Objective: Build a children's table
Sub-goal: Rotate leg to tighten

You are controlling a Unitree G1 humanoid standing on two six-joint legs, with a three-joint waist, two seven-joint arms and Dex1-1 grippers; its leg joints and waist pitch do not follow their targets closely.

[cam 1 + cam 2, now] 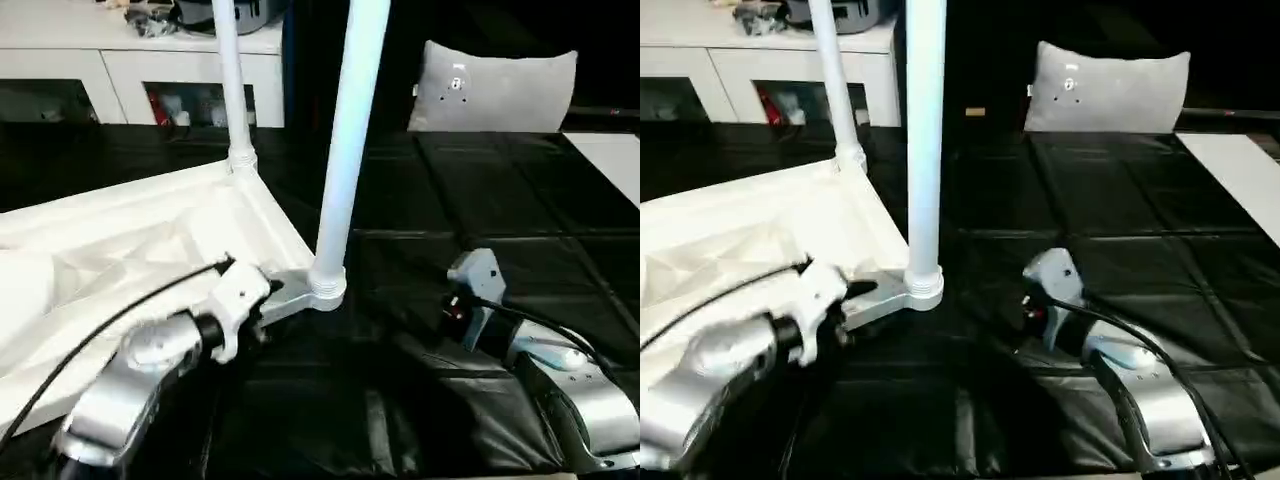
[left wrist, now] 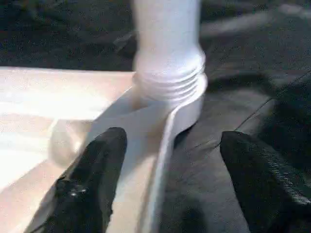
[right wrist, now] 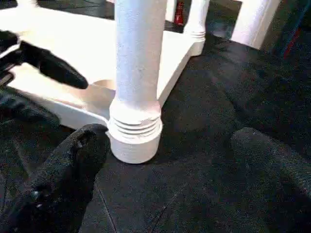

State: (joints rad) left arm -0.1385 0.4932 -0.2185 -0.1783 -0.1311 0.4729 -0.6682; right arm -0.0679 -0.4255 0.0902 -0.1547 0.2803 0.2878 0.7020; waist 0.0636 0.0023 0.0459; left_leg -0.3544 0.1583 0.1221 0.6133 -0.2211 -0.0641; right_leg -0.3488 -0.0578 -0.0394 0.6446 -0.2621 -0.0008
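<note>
Left gripper [image 2: 165, 184] straddles the table [image 1: 120, 240] rim beside the upright leg [image 1: 345, 150].
Its jaws are open around the edge, gripping nothing; right gripper [image 3: 170, 179], open, faces the leg's base.
</note>
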